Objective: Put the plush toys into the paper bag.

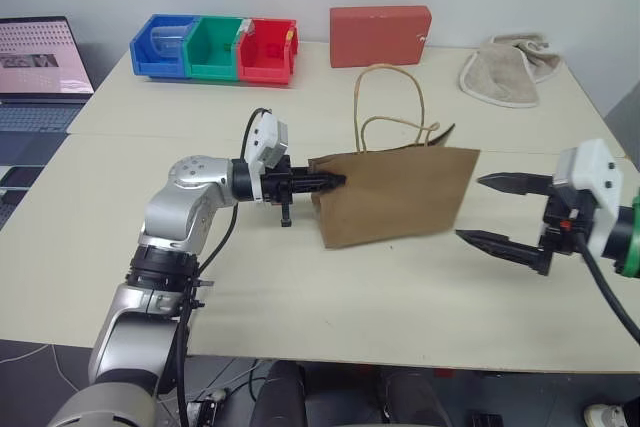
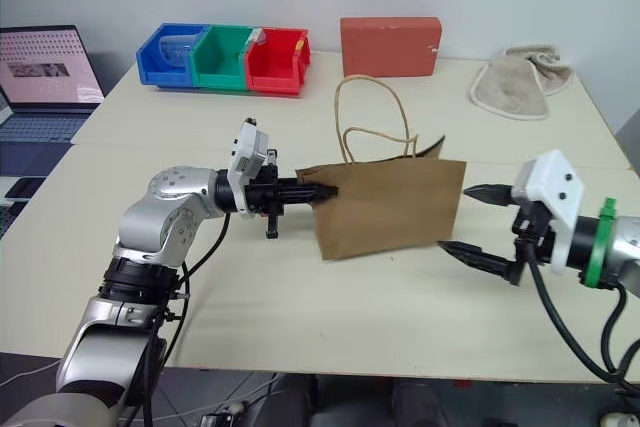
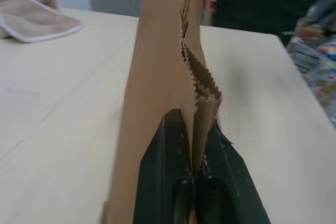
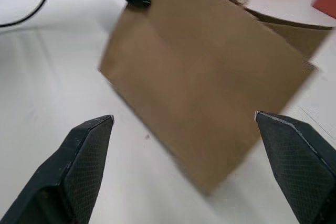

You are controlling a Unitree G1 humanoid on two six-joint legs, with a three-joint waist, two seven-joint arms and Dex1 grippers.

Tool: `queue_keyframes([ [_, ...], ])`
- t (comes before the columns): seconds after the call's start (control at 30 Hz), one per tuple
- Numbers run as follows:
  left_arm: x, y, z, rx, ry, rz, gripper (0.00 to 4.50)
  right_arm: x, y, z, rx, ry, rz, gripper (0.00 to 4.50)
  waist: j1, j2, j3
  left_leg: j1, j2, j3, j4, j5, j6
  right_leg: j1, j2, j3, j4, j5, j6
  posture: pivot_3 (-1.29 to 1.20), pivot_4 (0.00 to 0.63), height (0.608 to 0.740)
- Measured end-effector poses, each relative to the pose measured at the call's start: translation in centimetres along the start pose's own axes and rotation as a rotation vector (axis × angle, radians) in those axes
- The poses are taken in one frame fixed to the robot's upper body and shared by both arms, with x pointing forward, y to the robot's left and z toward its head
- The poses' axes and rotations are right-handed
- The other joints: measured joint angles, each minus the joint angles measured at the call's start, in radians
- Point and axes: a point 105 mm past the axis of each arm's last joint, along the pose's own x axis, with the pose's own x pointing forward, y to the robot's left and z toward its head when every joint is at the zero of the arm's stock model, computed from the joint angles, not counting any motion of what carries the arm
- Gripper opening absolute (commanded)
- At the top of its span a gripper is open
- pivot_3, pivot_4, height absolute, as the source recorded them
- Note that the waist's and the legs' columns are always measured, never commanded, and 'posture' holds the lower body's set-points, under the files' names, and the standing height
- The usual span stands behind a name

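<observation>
The left gripper (image 1: 335, 182) is clamped on the top edge of the plain brown paper bag (image 1: 395, 197), which stands upright on the pale table (image 1: 300, 287). The right gripper (image 1: 497, 210), fingers wide apart, hovers just beside the bag's other end.

Silver-jointed left arm (image 1: 175, 237); white wrist housings; black cables; green ring on right wrist.

left gripper (image 1: 335, 182) level, jaws clamped — right gripper (image 1: 495, 211) jaws wide
</observation>
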Motion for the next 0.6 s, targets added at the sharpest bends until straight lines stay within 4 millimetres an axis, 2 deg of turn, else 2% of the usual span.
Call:
queue_keyframes([
  [0.2,1.2,0.5,-1.5,0.012,0.029,-0.05,0.03,-0.8,0.7,-0.6,0.004,0.044,-0.012,4.5,-0.008,0.0,0.0,0.001,0.0,0.001,0.0,0.0,0.0,0.001,0.0,0.001,0.0,0.0,0.0,0.0,0.15,0.74],
  [0.3,1.2,1.0,-1.7,0.051,0.049,-0.042,0.03,-0.8,0.8,-0.6,-0.001,0.051,-0.011,4.5,-0.009,0.0,0.0,0.001,0.0,0.001,0.0,0.0,0.0,0.001,0.0,0.002,0.0,0.0,0.0,0.0,0.15,0.74],
  [0.4,1.0,1.0,-1.7,0.073,0.061,-0.042,0.59,-0.8,0.7,-0.5,-0.013,0.052,-0.01,4.5,-0.009,0.0,0.0,0.001,0.0,0.001,0.0,0.0,0.0,0.001,0.0,0.002,0.0,0.0,0.0,0.0,0.15,0.74],
  [0.57,0.0,1.3,-1.5,0.068,0.073,0.006,2.17,-0.5,-0.3,-0.2,-0.039,0.042,-0.031,4.5,-0.011,0.0,0.0,0.002,0.0,0.001,0.001,0.0,0.0,0.001,0.0,0.002,0.001,0.0,0.0,0.0,0.15,0.74],
  [0.6,-0.7,1.1,-1.5,0.068,0.091,0.028,2.49,-0.4,-0.8,0.1,-0.043,0.034,-0.037,4.5,-0.017,0.0,0.0,0.002,0.0,0.001,0.001,0.0,0.0,0.001,0.0,0.002,0.001,0.0,0.0,0.0,0.15,0.74],
])
